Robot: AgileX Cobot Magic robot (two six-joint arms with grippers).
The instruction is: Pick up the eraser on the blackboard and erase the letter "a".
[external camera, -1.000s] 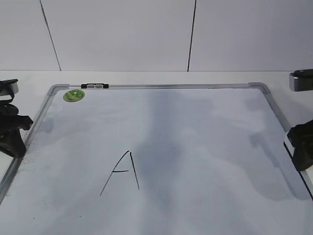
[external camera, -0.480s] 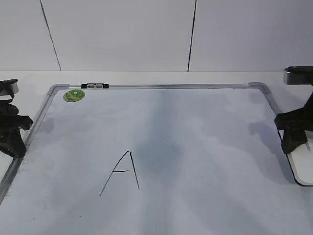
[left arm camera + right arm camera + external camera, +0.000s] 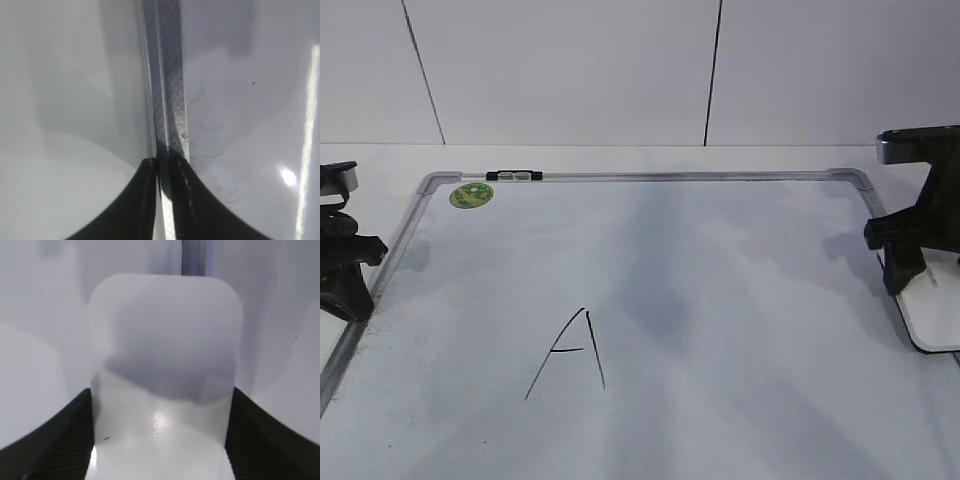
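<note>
The blackboard is a white board in a silver frame, lying flat and filling the table. At its right edge my right gripper is shut on the eraser, a white rounded block with a dark underside. In the right wrist view the eraser sits between both fingers of the right gripper, with faint grey lettering on top. The letter "a" is in view, drawn as a large angular capital A. My left gripper rests shut at the board's left frame, holding nothing.
A round green sticker and a black-and-silver clip sit at the board's far left corner. A white wall stands behind the table. The board's grey corner piece lies just beyond the right gripper.
My right gripper has come in from the right edge, moving left and farther back, and the eraser has come into view with it. The left gripper has not moved.
</note>
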